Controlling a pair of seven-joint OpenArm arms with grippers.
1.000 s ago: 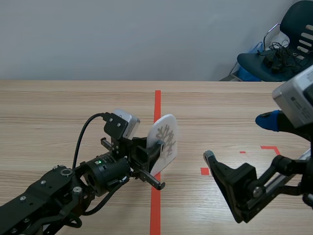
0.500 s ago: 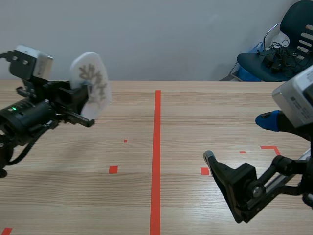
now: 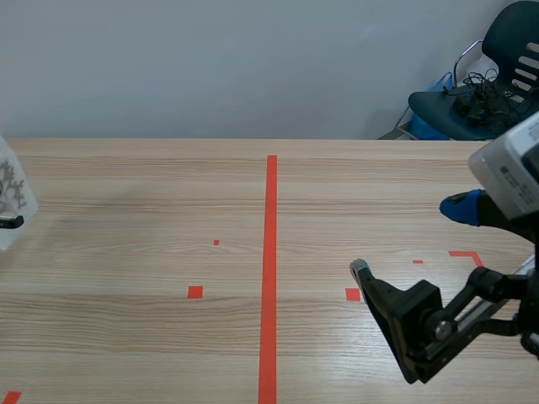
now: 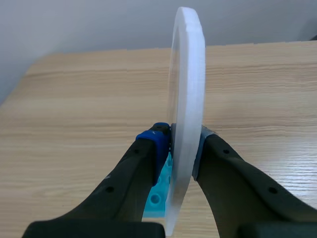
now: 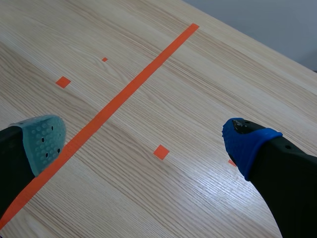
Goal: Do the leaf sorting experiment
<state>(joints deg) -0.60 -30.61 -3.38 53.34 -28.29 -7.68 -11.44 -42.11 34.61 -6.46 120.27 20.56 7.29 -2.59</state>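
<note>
Scene view, leaf disc (image 3: 10, 195) cut off, left gripper (image 4: 184, 145) clamping it, right gripper (image 5: 145, 141) spread apart

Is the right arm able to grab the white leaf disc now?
Probably not. The white leaf disc is clamped in the left gripper at the far left; the open right gripper hangs right of the red line. Nothing blocks it, but it looks too far.
</note>
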